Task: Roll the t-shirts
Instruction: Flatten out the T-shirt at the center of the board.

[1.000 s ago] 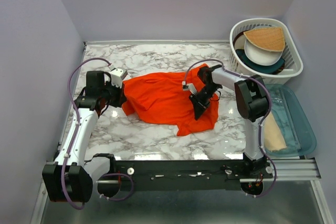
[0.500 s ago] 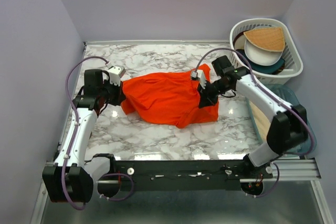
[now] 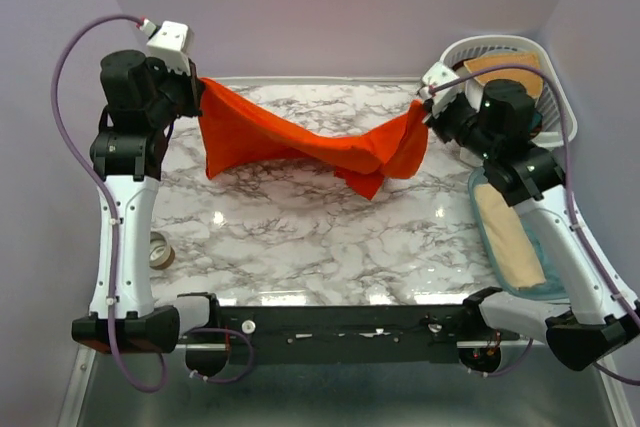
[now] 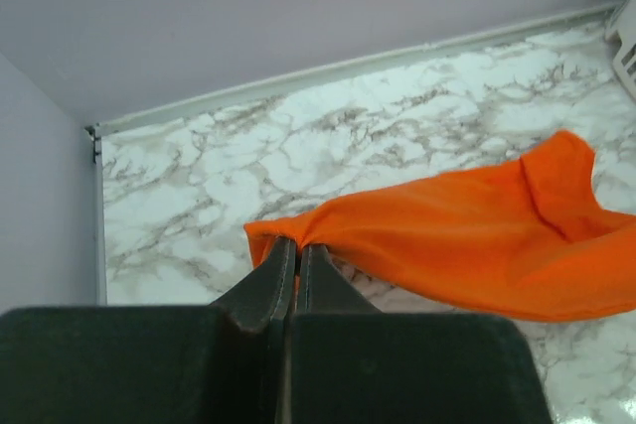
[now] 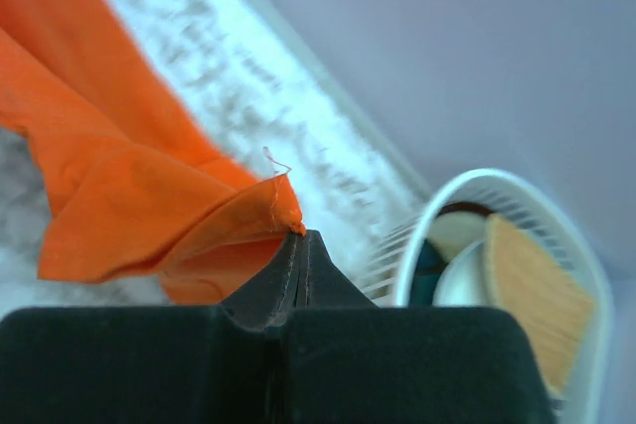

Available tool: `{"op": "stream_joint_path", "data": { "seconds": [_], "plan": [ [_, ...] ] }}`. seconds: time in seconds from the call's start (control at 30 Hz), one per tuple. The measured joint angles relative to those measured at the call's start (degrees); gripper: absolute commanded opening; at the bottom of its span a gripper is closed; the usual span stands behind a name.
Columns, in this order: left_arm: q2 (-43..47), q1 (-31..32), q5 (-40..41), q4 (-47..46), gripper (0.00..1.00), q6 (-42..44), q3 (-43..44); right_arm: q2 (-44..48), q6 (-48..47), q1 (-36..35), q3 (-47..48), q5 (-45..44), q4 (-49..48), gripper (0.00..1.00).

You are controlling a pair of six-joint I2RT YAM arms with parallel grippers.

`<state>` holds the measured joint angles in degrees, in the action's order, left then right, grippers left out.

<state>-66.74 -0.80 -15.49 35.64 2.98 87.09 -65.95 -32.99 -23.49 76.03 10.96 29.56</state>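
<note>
As both arms stood raised over the surface [image 3: 300,237], the shirt [image 3: 300,147] hung slack between them, its long axis running left to right. Left tool [image 3: 197,97] and right tool [image 3: 428,112] each clamped tight on one end, apparently spreading it for rolling.
</note>
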Motion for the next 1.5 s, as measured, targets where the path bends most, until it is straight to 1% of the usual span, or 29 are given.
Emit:
{"op": "stream_joint_path", "data": {
  "seconds": [0.03, 0.17, 0.27, 0.37, 0.43, 0.63, 0.77, 0.83, 0.93, 1.07, 1.23, 1.33, 1.43, 1.47, 1.5],
  "plan": [
    [-2.4, 0.0, 0.5, 0.9, 0.0, -1.3, 4.9, 0.2, -0.2, 0.1, 2.2, -2.8, -1.1, 0.01],
    [-6.4, 0.0, 1.6, 2.8, 0.0, -3.7, 14.9, 1.4, -1.5, 1.6, 10.1, -9.8, -5.6, 0.01],
    [-6.4, 0.0, 1.6, 3.7, 0.0, -4.8, 19.3, 2.7, -2.4, 3.0, 15.8, -13.0, -6.9, 0.01],
    [-4.0, 0.0, 1.4, 3.8, 0.0, -5.3, 21.1, 3.8, -3.3, 3.4, 21.7, -14.2, -7.3, 0.01],
    [-0.9, 0.0, 0.7, 3.9, 0.0, -5.6, 21.4, 5.7, -3.9, 3.5, 25.3, -14.3, -7.3, 0.01],
    [7.1, 0.0, -1.5, 5.0, 0.0, -5.3, 24.5, 10.6, -5.0, 3.5, 29.2, -13.9, -6.3, 0.01],
    [11.7, 0.0, -5.2, 7.7, 0.0, -3.0, 26.6, 14.1, -5.1, 3.5, 32.7, -12.4, -2.9, 0.01],
    [12.8, 0.0, -7.0, 9.7, 0.0, -2.0, 29.6, 15.7, -5.1, 3.5, 35.1, -11.1, -0.3, 0.01],
    [14.1, 0.0, -8.1, 11.9, 0.0, -1.0, 33.3, 17.9, -4.6, 3.5, 38.7, -9.2, 3.3, 0.01],
    [16.8, -0.2, -8.6, 13.9, 0.0, -0.6, 35.9, 21.1, -3.3, 4.4, 43.9, -5.4, 7.8, 0.01],
    [18.4, -1.6, -9.7, 13.8, 0.0, -0.6, 38.1, 23.7, -2.1, 6.2, 46.0, -1.6, 10.2, 0.01],
    [18.5, -2.0, -11.0, 12.9, 0.0, -0.4, 36.1, 23.9, -2.1, 6.4, 44.6, -1.0, 9.6, 0.01],
    [18.6, -2.1, -12.0, 11.1, 0.0, 0.3, 29.7, 24.9, -3.0, 6.4, 35.1, -0.5, 6.1, 0.01],
    [18.6, -2.1, -12.6, 10.4, 0.0, 0.6, 26.3, 25.0, -3.2, 6.4, 32.7, -0.5, 5.4, 0.01],
    [18.6, -2.1, -13.3, 9.2, 0.0, 1.1, 21.7, 25.0, -3.7, 6.4, 28.3, -0.2, 3.8, 0.01]
  ]
}}
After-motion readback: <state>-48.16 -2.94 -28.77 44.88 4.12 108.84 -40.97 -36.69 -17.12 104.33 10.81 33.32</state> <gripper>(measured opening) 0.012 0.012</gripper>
